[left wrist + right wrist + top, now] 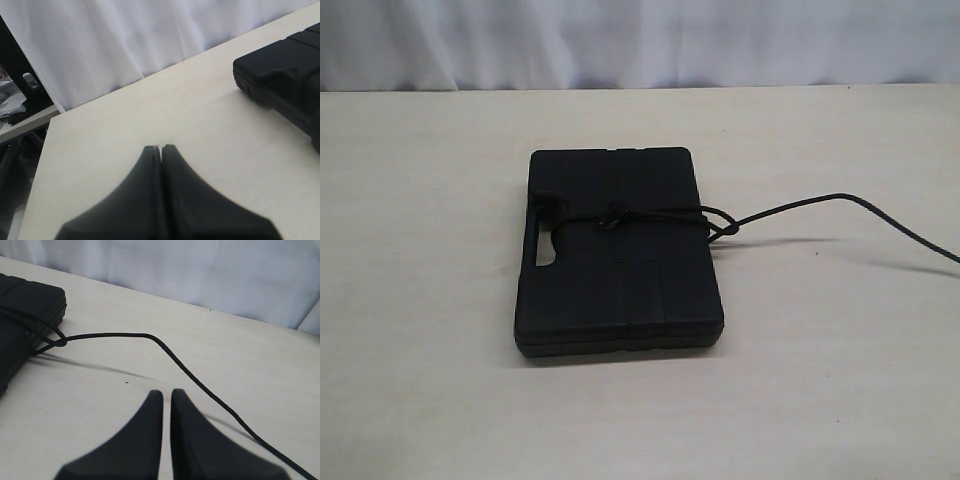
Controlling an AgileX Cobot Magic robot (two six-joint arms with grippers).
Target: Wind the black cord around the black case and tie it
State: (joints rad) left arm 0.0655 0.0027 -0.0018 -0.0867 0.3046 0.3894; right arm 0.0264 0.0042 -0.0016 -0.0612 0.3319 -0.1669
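Observation:
The black case point(618, 250) lies flat in the middle of the table, its handle slot to the left. The black cord point(650, 217) runs across its top with a knot near the middle and a loop at the right edge, then trails off to the right point(840, 200), lifted above the table. In the right wrist view the cord point(170, 352) passes in front of my right gripper point(166, 392), which is shut and empty beside it. My left gripper point(159, 148) is shut on nothing above bare table, with the case's corner point(280, 75) off to one side. Neither gripper shows in the exterior view.
A white curtain point(640, 40) hangs behind the light wooden table point(420, 300). In the left wrist view the table's edge point(45, 145) and dark equipment point(20, 90) beyond it show.

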